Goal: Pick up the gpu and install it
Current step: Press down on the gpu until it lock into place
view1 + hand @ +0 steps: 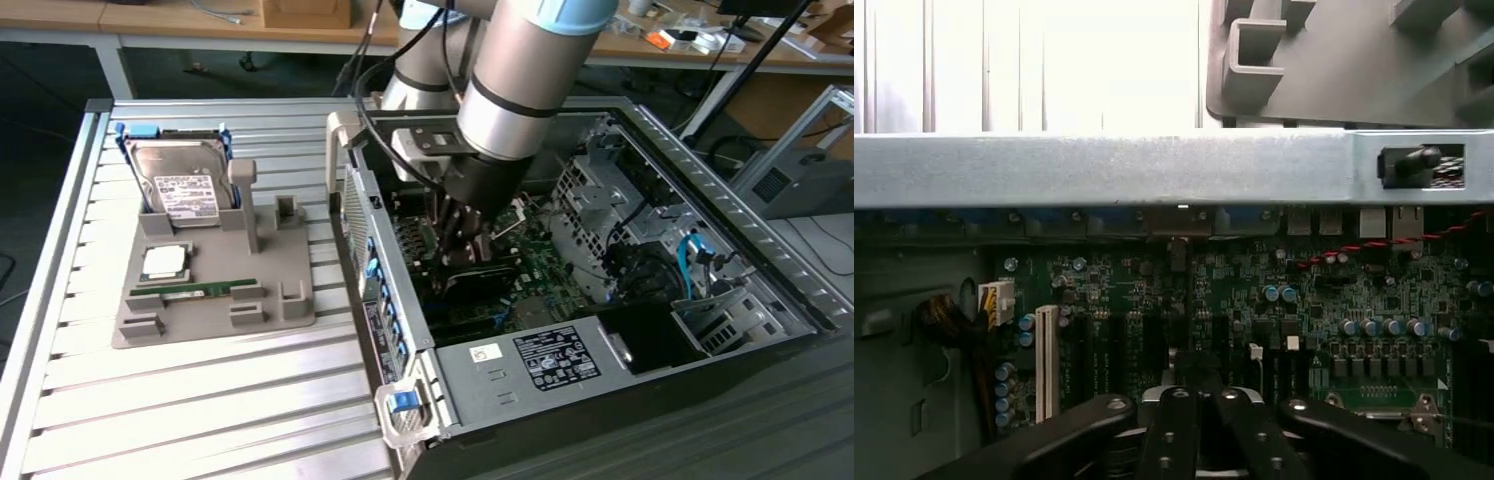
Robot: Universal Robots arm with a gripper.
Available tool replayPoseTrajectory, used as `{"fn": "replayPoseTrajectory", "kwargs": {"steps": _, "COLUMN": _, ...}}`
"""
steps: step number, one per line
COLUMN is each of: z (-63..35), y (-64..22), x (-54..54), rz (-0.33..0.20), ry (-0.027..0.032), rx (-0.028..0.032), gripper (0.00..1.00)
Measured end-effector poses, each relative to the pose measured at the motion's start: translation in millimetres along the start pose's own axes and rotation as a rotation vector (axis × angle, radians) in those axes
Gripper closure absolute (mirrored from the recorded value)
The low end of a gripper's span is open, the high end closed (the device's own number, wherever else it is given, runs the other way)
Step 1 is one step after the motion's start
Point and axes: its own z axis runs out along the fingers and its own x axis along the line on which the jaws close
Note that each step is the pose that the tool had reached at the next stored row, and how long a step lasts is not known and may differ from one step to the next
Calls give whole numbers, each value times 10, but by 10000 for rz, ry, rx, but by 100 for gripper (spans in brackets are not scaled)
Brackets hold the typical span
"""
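Reaching down into the open computer case [747, 250], the gripper [461, 245] hangs just above the motherboard [1254, 300], fingers [1179, 430] pressed fully together; whether they pinch anything I cannot tell. I cannot make out the gpu. Beside the case, the grey tray [214, 325] holds a hard drive [180, 180]

Claw [461, 262] inside case [747, 270], above motherboard [547, 265]

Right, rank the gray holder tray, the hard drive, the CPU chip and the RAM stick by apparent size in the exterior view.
1. gray holder tray
2. hard drive
3. CPU chip and RAM stick: unsure; the stick looks longer but far narrower.
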Motion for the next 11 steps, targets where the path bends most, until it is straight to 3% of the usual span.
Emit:
{"fn": "replayPoseTrajectory", "kwargs": {"steps": 2, "z": -34, "y": -11, "x": 1, "rz": -3, "ry": 4, "rx": 0, "gripper": 89}}
{"fn": "replayPoseTrajectory", "kwargs": {"steps": 4, "z": -42, "y": -80, "x": 1, "rz": 0, "ry": 9, "rx": -14, "gripper": 89}}
{"fn": "replayPoseTrajectory", "kwargs": {"steps": 11, "z": -69, "y": -421, "x": 2, "rz": -2, "ry": 7, "rx": -117, "gripper": 89}}
